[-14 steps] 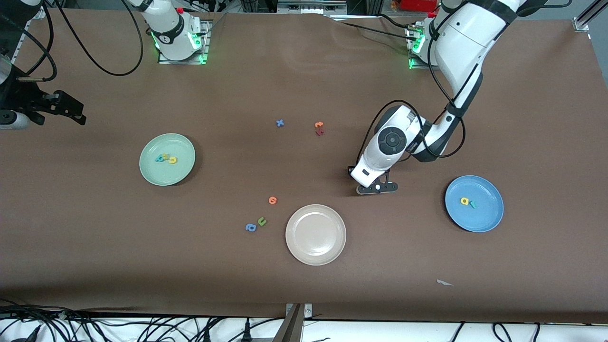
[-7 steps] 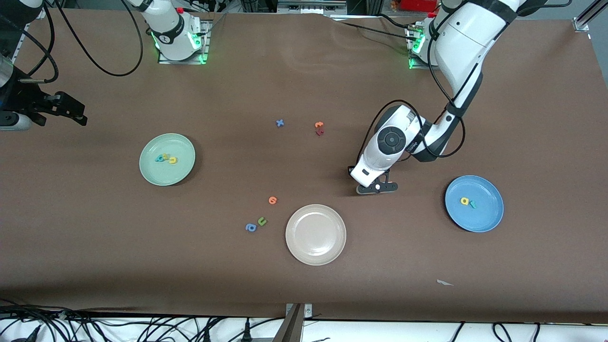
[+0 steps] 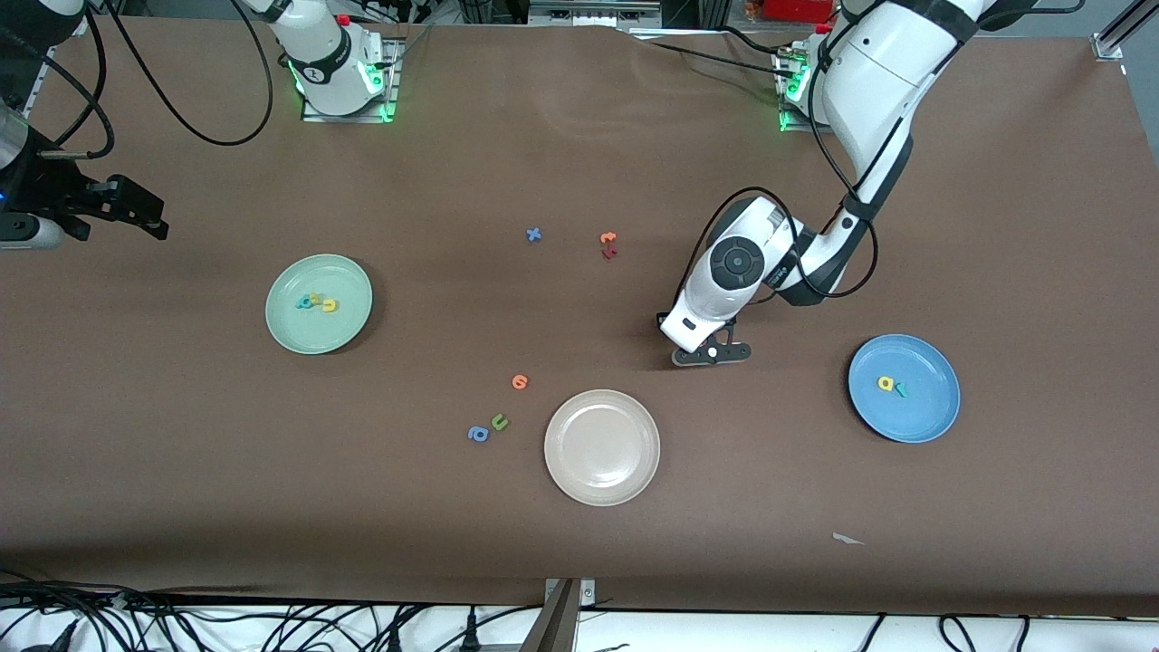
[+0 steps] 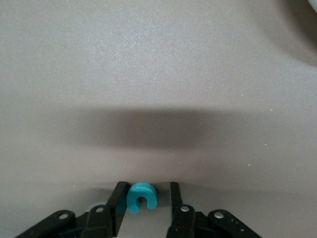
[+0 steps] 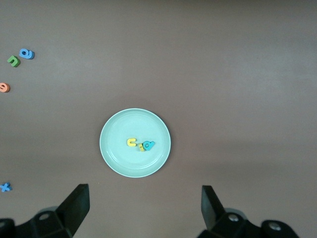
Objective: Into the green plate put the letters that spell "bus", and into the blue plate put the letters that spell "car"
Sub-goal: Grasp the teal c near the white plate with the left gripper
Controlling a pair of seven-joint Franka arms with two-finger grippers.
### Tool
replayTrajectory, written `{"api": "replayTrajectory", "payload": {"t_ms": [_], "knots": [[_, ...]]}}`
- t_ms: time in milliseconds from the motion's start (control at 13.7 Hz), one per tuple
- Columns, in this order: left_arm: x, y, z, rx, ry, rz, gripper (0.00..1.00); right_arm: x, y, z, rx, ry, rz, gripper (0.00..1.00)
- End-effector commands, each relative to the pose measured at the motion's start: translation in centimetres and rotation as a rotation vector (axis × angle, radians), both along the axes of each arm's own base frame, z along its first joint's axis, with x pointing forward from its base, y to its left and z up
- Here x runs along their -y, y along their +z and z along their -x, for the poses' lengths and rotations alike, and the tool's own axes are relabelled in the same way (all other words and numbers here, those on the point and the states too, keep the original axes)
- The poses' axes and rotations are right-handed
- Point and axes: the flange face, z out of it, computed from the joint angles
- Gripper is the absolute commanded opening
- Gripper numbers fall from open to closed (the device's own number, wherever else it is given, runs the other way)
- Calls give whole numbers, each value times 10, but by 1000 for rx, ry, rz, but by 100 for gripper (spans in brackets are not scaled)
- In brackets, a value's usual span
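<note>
Reading the table top as a clock face from the front camera, the green plate (image 3: 281, 281) sits at nine o'clock with the teal b (image 3: 303, 302), yellow s (image 3: 316, 297) and yellow u (image 3: 330, 305) clustered in it. The blue plate (image 3: 933, 417) at about four o'clock holds the yellow a (image 3: 885, 383) and teal r (image 3: 901, 390). The left gripper (image 3: 711, 355) is low over bare table, between centre and the blue plate. Its fingers (image 4: 119, 196) bracket the teal c (image 4: 141, 196), one against the foam and the other a sliver apart (still closing, not yet clenched). The right gripper (image 3: 136, 213) waits at ten o'clock by the table's edge, jaws spread wide. The beige plate (image 3: 561, 453) lies at six o'clock
</note>
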Motion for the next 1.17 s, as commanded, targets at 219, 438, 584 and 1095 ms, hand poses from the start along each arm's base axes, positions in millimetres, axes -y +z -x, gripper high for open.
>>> {"api": "replayTrajectory", "payload": {"t_ms": [219, 438, 584, 1095], "knots": [[4, -8, 11, -10, 6, -25, 28, -4, 3, -3, -3, -2, -1, 100], [4, -8, 10, -10, 7, -26, 25, -4, 4, -2, -2, 0, -1, 100], [4, -6, 8, -5, 9, -23, 23, -4, 3, -2, -3, 0, -3, 100], [-46, 49, -56, -39, 2, -75, 19, -4, 2, -3, -5, 1, -2, 100]]}}
